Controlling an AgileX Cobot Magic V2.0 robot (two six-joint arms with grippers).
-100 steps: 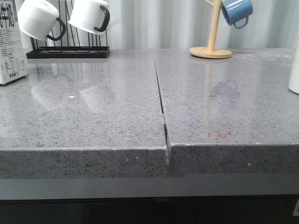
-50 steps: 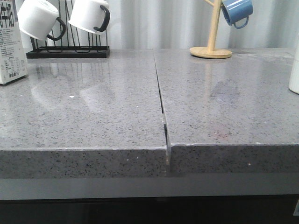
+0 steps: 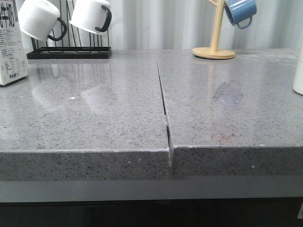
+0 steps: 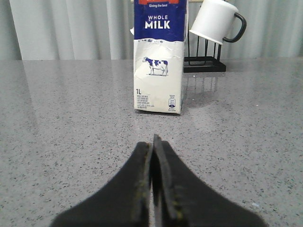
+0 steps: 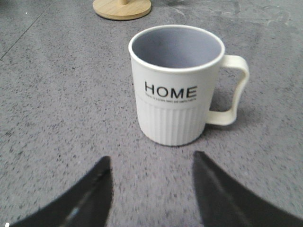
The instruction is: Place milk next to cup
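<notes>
The grey speckled worktop (image 3: pixel 94 109) fills the front view, split by a seam running from back to front down its middle. The milk (image 3: pixel 10 45) stands upright at its far left edge, cut off by the frame; from the left wrist it shows a dark blue top and a small cow picture (image 4: pixel 158 56), apart from the pincer. A black rack (image 3: pixel 68 51) behind it carries two white mugs with black handles (image 3: pixel 90 16). At the back right stands a wooden mug tree (image 3: pixel 214 47) with a blue mug (image 3: pixel 239 12) hung on it. The cup (image 5: pixel 177 85) sits upright at the worktop's far right, lettered "HOME", handle out to one side. The left pincer (image 4: pixel 153 156) is clenched, fingers pressed together with nothing between. The right pincer (image 5: pixel 151 187) is released, fingers spread short of the cup.
</notes>
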